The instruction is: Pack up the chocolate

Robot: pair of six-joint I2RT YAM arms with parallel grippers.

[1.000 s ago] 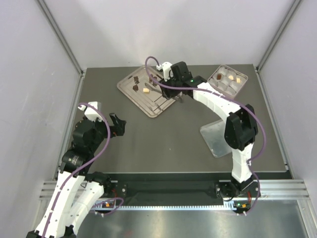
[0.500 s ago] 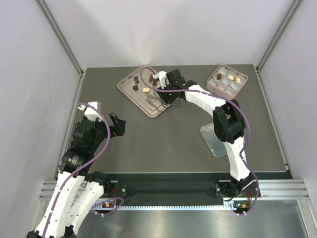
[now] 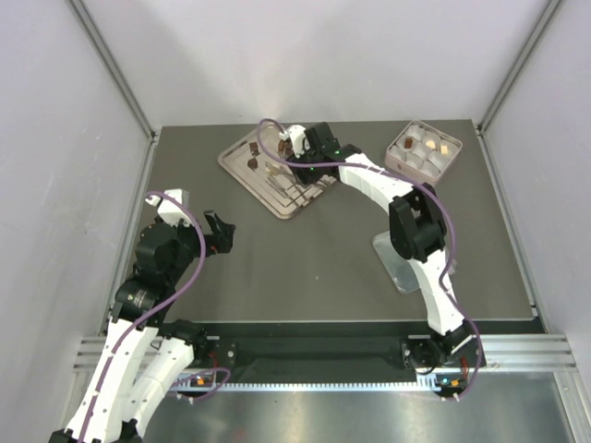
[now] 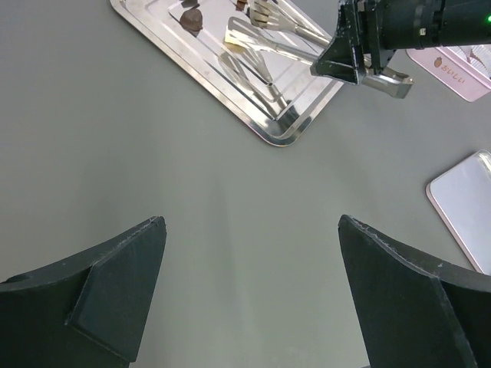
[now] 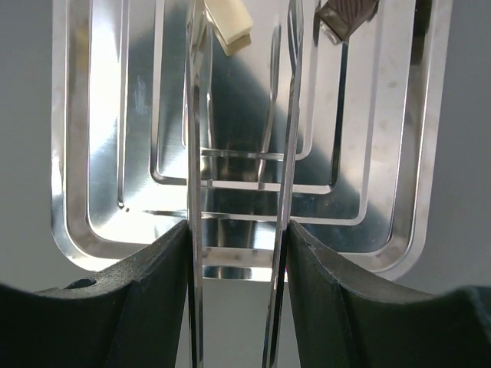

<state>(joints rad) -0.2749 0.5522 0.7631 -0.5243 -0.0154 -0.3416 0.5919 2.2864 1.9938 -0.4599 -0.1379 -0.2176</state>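
My right gripper point(image 5: 238, 230) is shut on a pair of metal tongs point(image 5: 288, 115) and holds them over the steel tray point(image 5: 77, 153). A cream chocolate piece point(image 5: 230, 23) lies between the tong arms near their tips. A dark piece point(image 5: 345, 14) lies just outside the right arm. In the top view the right gripper point(image 3: 297, 168) is over the tray point(image 3: 277, 198), with another dark piece point(image 3: 251, 162) to its left. The pink box point(image 3: 425, 150) at the back right holds several pieces in white cups. My left gripper point(image 4: 249, 230) is open and empty above bare table.
A flat clear lid point(image 3: 402, 254) lies on the table right of centre, also in the left wrist view point(image 4: 468, 199). The tray sits at the back, left of centre. Grey walls stand on three sides.
My right arm has swung left over the tray, lowering the tongs towards the cream piece. The left arm has not moved.
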